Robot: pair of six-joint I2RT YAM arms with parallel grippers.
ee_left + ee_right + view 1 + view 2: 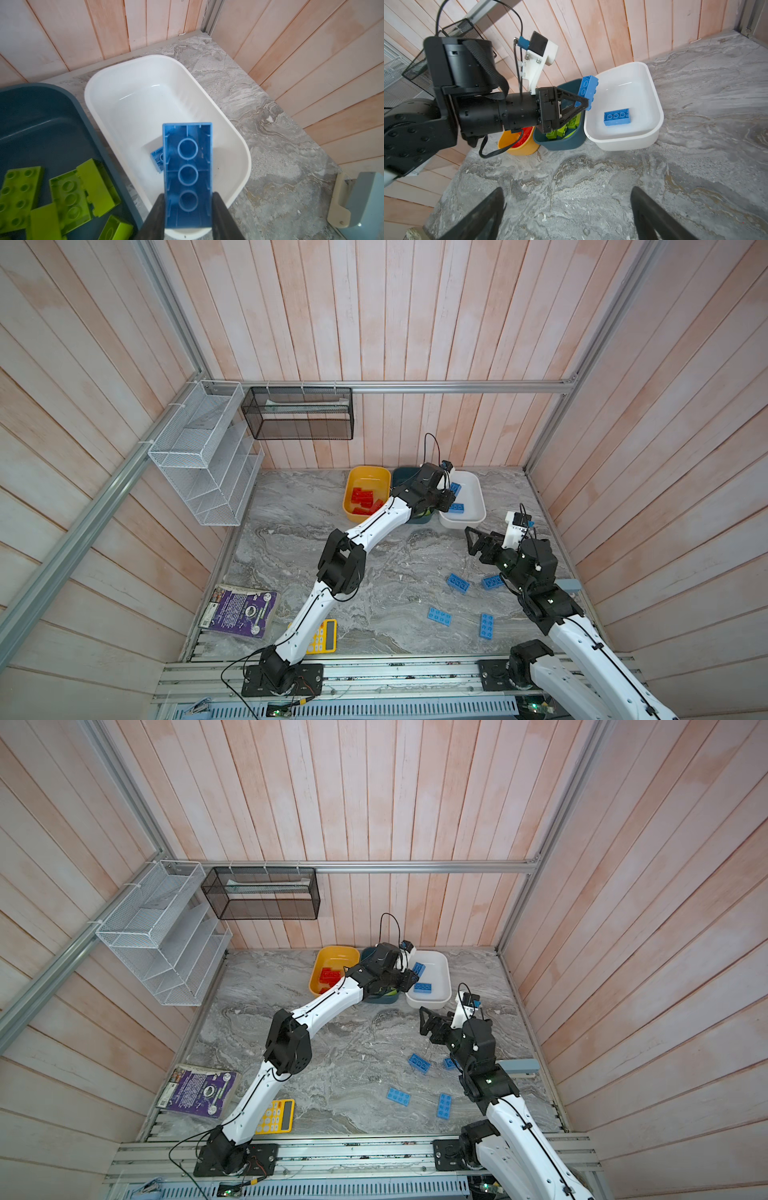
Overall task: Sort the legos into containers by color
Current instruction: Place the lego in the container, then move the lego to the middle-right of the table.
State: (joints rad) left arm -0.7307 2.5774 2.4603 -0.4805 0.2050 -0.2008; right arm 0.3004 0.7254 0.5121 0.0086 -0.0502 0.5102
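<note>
My left pincer (584,104) is clamped on a blue lego (188,174), held above the white tub (478,499), just right of centre in a top view. My right pincer (568,195) gapes wide, holding nothing, over the table (591,176). Loose blue legos (457,583) lie at lower right.

My left hand (188,204) grips a blue brick (188,158), hollow underside facing me, above the white tub (133,108). A second blue brick (156,159) lies inside; lime bricks (70,195) sit in the teal tub (41,128) alongside.
</note>
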